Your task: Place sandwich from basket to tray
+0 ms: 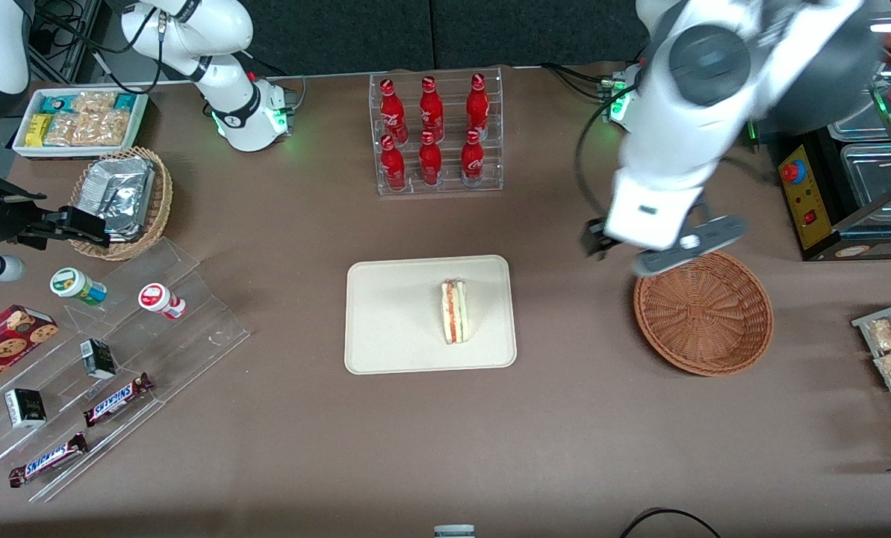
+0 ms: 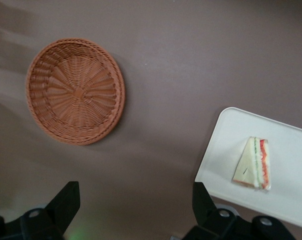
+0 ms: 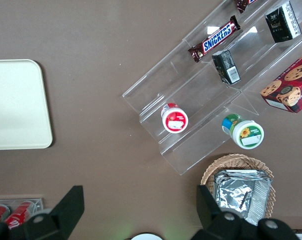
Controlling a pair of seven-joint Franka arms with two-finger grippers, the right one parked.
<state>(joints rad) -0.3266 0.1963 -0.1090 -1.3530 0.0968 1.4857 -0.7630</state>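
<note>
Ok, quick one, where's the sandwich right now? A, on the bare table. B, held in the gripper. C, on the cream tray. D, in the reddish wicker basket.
C: the sandwich lies on the tray, the basket holds nothing, and the gripper is open and empty, up above the table near the basket.
</note>
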